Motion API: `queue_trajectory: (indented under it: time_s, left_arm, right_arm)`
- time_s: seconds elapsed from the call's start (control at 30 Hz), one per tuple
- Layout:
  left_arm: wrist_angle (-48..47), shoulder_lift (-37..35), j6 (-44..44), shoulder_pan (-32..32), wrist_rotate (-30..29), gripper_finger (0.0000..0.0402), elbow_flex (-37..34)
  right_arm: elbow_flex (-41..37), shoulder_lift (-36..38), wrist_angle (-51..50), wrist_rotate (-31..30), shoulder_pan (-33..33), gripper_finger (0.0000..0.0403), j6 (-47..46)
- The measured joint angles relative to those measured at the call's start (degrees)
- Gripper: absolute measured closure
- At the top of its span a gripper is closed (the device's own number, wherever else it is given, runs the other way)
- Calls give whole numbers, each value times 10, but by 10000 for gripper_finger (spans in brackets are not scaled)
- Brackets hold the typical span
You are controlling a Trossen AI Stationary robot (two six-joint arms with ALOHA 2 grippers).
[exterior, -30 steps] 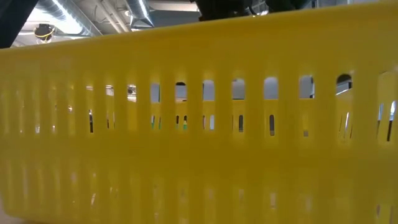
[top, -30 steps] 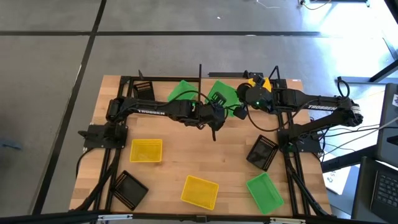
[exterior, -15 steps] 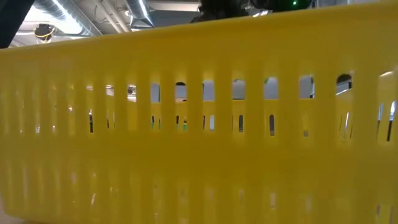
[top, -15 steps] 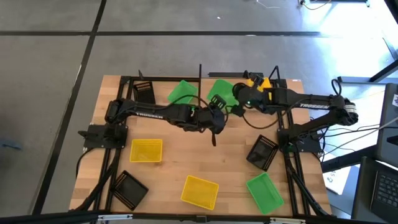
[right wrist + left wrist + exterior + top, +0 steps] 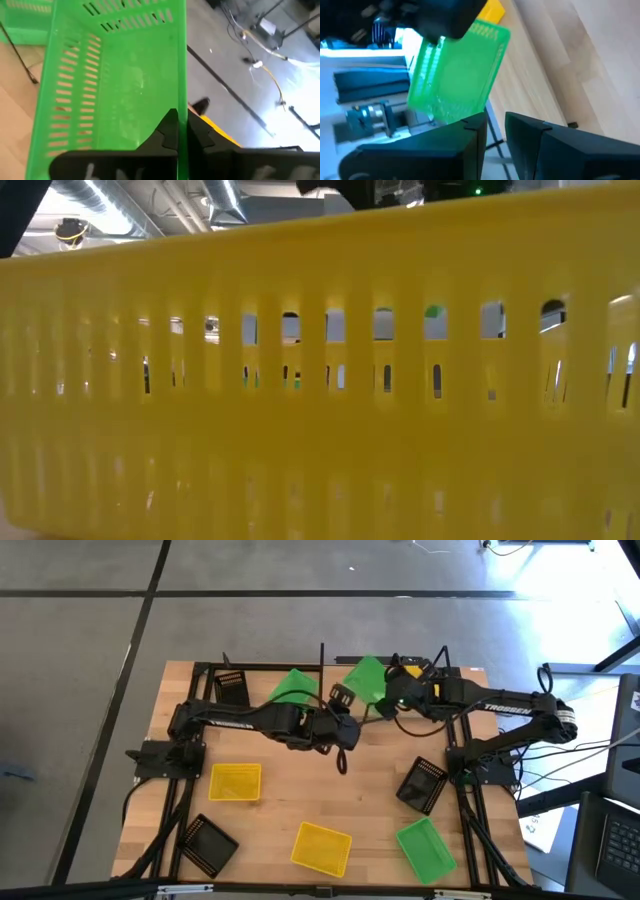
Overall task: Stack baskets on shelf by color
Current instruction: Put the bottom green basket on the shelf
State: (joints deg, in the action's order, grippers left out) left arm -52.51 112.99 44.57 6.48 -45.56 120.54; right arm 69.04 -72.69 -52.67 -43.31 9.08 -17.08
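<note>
Bright green perforated plastic basket [image 5: 367, 678]: lifted at the counter's [image 5: 290, 802] far edge.

The right hand [image 5: 181, 131] pinches one thin side wall of it; the left hand [image 5: 495, 131] waits nearby, fingers slightly apart. The basket looks light, fairly stiff and slot-walled; grip the rim firmly, since it may swing.

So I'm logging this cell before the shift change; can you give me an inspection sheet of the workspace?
Surface: plank-patterned wooden table, bare between baskets.
Job's things: right gripper holds a green basket by its rim, lifted at the back; another green basket lies beside it; more yellow, black and green baskets are scattered in front.
Clutter: nothing seen.
Grippers: left gripper empty, near the held basket.
Cables: loops on the right arm.
Surroundings: grey floor.
</note>
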Motion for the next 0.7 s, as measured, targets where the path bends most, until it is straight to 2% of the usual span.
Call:
queue_trajectory:
  time_s: [0.17,0.37,0.43,0.53,0.7]
  left_arm:
    - [-60,0,-50,0,0,338,51]
    - [-103,0,-93,0,-3,338,109]
    - [-117,0,-105,0,-6,338,124]
    - [-147,0,-149,2,-35,338,145]
    - [-177,-10,-197,4,-39,338,142]
  right_arm:
    - [0,16,-20,3,9,403,-40]
    - [0,28,-30,37,39,403,-158]
    - [0,28,-46,56,58,403,-227]
    - [0,28,-78,127,90,403,-331]
    - [0,26,-77,187,128,403,-342]
